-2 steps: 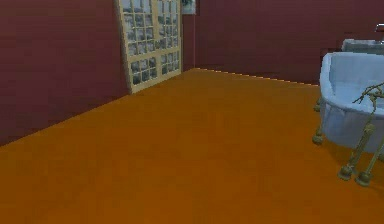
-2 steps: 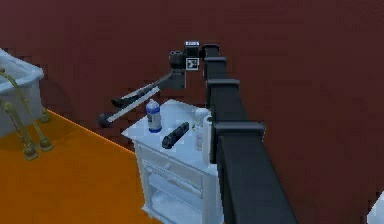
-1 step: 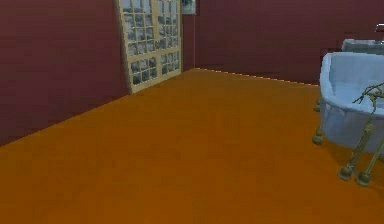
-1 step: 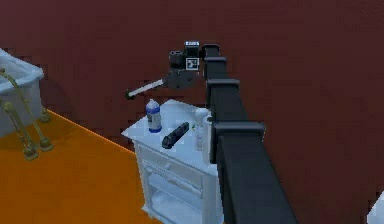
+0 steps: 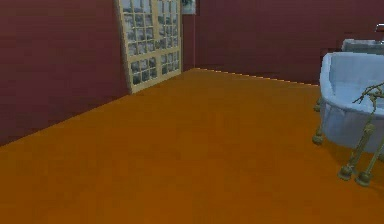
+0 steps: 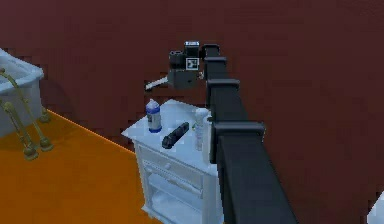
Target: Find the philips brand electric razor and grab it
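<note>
Arm side view: my arm (image 6: 235, 140) is out over a white bench (image 6: 172, 178) against the dark red wall. My hand (image 6: 158, 83) hangs above the bench top with only wall behind its far end, so it holds nothing. I cannot tell the fingers' state. The razor (image 6: 176, 134), dark and oblong, lies on the bench top between a blue-capped bottle (image 6: 152, 115) and a white tube (image 6: 203, 130).

Forward view: orange floor (image 5: 190, 150), a paned door (image 5: 152, 40), a white tub (image 5: 350, 85) on gilt legs.
</note>
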